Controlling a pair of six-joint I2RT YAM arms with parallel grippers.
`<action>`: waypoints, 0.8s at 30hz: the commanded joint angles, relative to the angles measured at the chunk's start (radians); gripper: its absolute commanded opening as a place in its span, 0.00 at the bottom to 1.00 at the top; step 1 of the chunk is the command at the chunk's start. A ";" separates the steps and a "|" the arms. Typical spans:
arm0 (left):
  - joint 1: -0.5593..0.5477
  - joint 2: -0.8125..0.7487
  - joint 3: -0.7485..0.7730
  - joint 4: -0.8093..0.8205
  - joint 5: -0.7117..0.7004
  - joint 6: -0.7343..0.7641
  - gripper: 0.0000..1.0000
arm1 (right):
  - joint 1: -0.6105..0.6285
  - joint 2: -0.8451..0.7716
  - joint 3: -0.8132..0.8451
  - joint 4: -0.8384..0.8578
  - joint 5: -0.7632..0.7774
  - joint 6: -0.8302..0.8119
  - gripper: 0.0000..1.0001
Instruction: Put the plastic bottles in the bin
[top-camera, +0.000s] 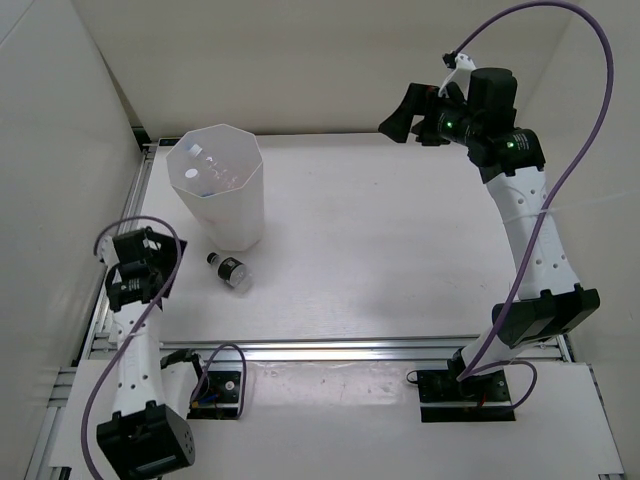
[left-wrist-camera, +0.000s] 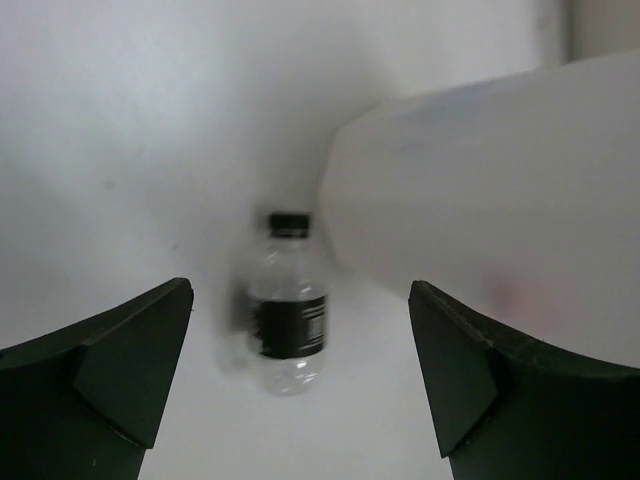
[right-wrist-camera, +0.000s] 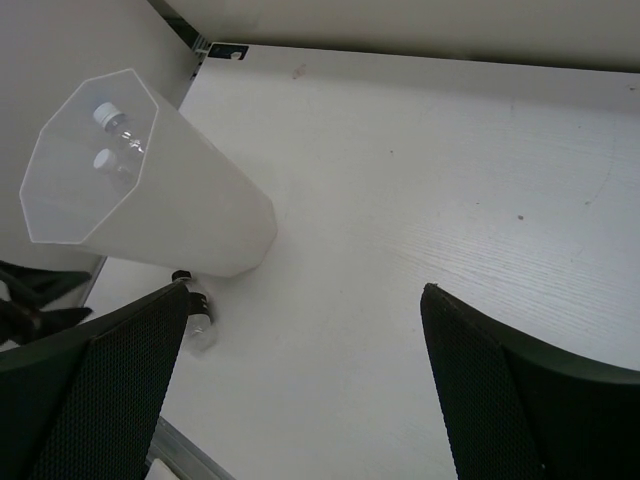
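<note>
A short clear bottle (top-camera: 229, 271) with a black cap and black label lies on the table just in front of the bin (top-camera: 232, 215). The bin is tall, white, translucent and faceted. Other clear bottles (right-wrist-camera: 110, 135) rest inside it, their white caps showing. My left gripper (top-camera: 168, 266) is open, low at the table's left, a little way short of the lying bottle (left-wrist-camera: 288, 322), which shows between its fingers and touches neither. My right gripper (top-camera: 402, 112) hangs open and empty high over the far right. From there the bin (right-wrist-camera: 215, 225) and the lying bottle (right-wrist-camera: 200, 328) show below.
White walls close in the table at the left and back. A metal rail (top-camera: 330, 348) runs along the near edge, with both arm bases in front of it. The bin wall (left-wrist-camera: 490, 230) stands close to the right of my left gripper.
</note>
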 joint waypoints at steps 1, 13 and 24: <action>0.051 -0.020 -0.147 0.106 0.314 0.026 1.00 | -0.003 -0.033 0.006 0.020 -0.032 -0.010 1.00; 0.071 -0.008 -0.524 0.434 0.497 0.076 1.00 | -0.003 -0.082 -0.050 0.011 -0.022 -0.030 1.00; 0.070 0.078 -0.590 0.706 0.538 0.005 1.00 | -0.003 -0.123 -0.092 0.002 -0.032 -0.049 1.00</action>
